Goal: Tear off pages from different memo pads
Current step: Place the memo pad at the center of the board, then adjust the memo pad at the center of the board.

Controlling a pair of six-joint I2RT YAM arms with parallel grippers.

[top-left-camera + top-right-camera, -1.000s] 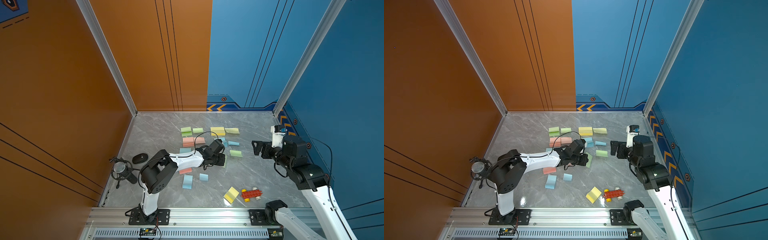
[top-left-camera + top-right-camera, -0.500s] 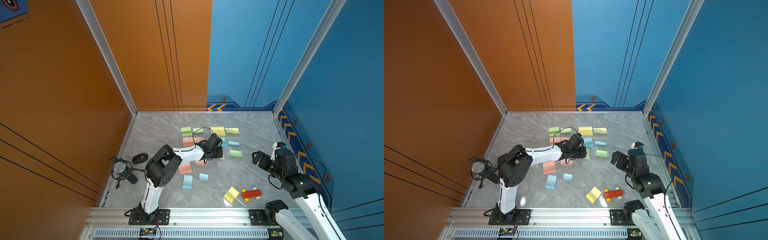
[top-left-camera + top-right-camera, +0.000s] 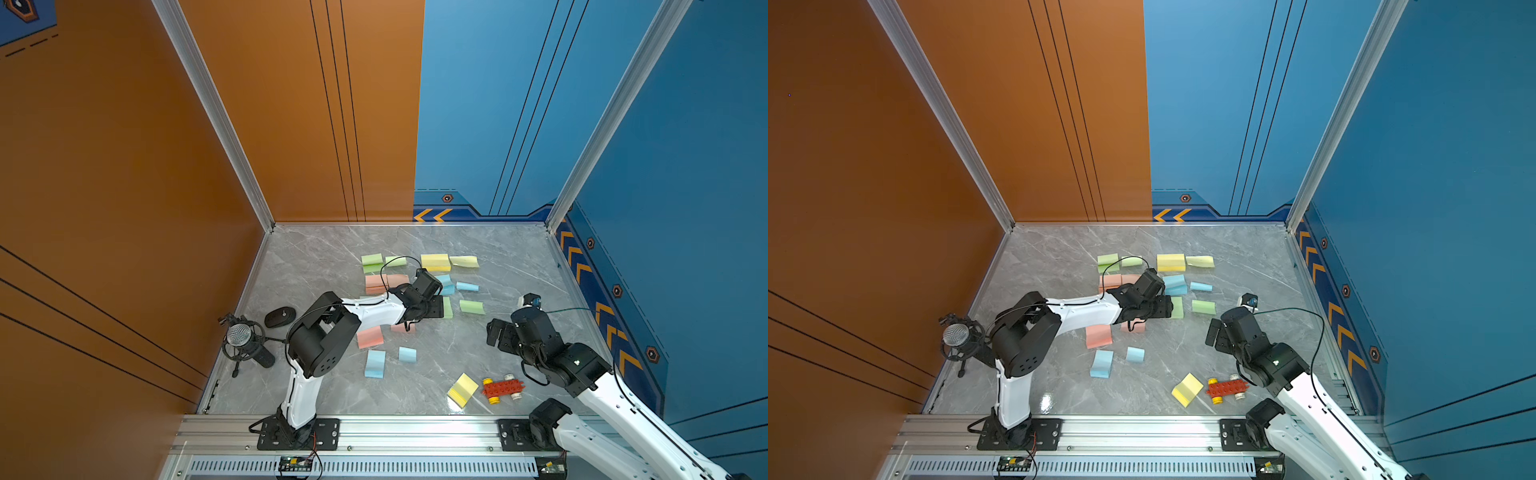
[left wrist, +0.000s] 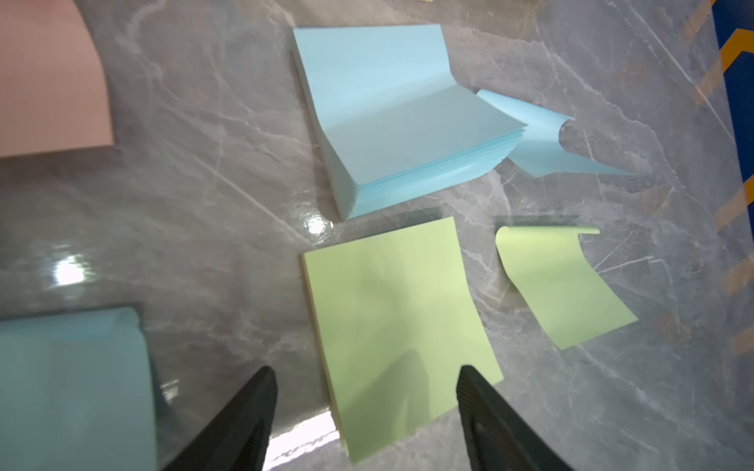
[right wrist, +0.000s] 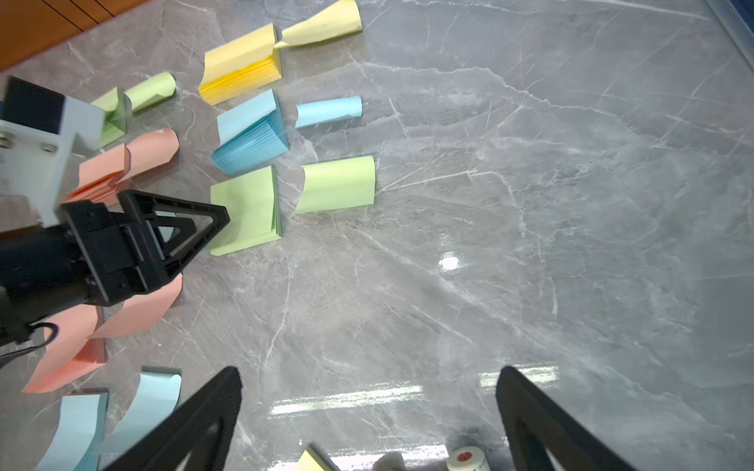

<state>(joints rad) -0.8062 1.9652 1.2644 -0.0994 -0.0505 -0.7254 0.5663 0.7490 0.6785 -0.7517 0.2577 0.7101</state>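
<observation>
The left gripper (image 4: 365,371) is seen close over the table (image 5: 530,204). Its fingers (image 4: 245,416) are spread wide and pinch nothing, and the near part of a green memo pad (image 4: 391,318) shows between the tips. A curled green page (image 4: 559,285) is laid just beside that pad, apart from it. A blue memo pad (image 4: 400,122) with its own blue page (image 4: 542,138) is found just beyond. In the right wrist view a loose pink page (image 5: 138,310) is partly hidden by the left gripper's body. The right gripper (image 5: 369,372) is held above bare marble, well apart from the pads, its fingers likewise spread and empty.

Nearly every pad is matched by a loose sheet, so the job is judged well along. The yellow memo pad (image 3: 462,390) beside the red toy car (image 3: 502,388) looks unserved and is likely to be wanted next.

For a clean tear, only the top sheet's free edge should be pinched, never the block. The pad should be pinned by the other gripper, since so light a block is likely to be dragged or lifted. The sheet should be peeled back slowly toward the glued edge, then set down clear of its neighbours so that nothing is covered.
</observation>
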